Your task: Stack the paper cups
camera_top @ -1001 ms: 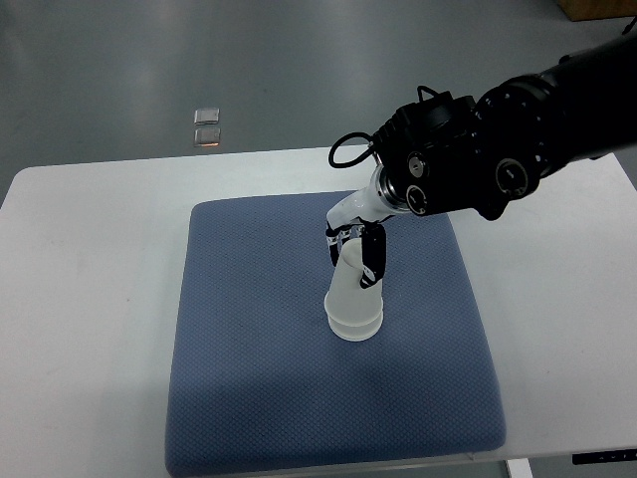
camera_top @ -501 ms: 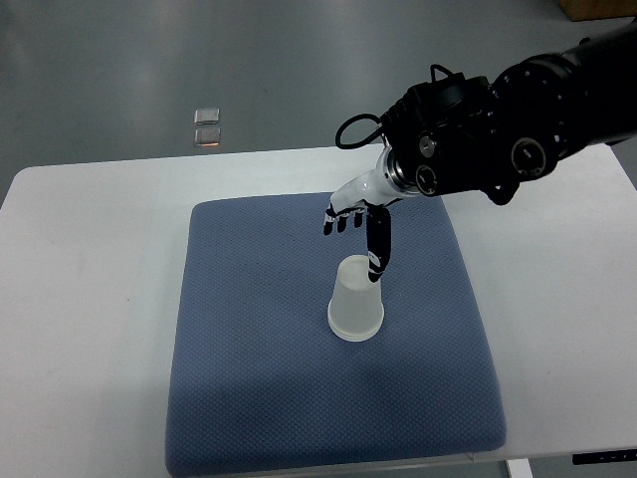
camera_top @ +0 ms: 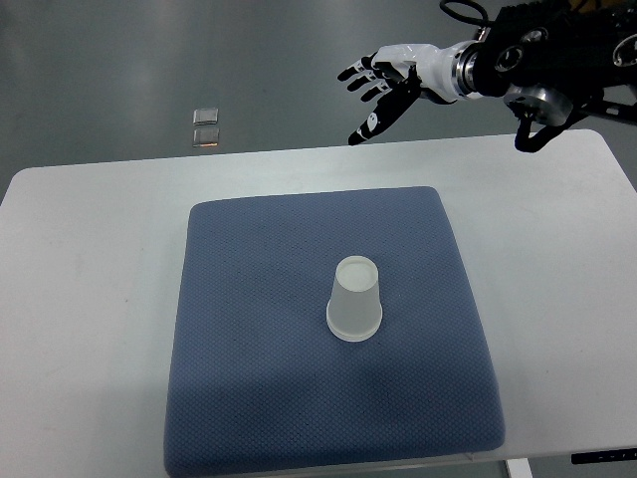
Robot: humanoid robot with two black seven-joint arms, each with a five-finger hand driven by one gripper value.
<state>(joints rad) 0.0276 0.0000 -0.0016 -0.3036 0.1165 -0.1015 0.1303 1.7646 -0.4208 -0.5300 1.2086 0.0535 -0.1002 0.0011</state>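
Resting inverted at the centre of the frame, the paper cup stack stands free on the blue mat, which lies on the white tabletop. From this steep angle it cannot be told how many cups are nested in it.

The right robot hand has released the stack and withdrawn to the upper right of the frame, beyond the far edge of the tabletop. Its fingers are spread wide and hold nothing. The left arm is not in view.

Compared with the frame one second earlier, where the fingers enclosed the upper part of the stack, and the frame half a second earlier, where they had just opened beside its top, the hand is now well apart from it. The stack has not shifted on the mat. This suggests the placing step is complete.
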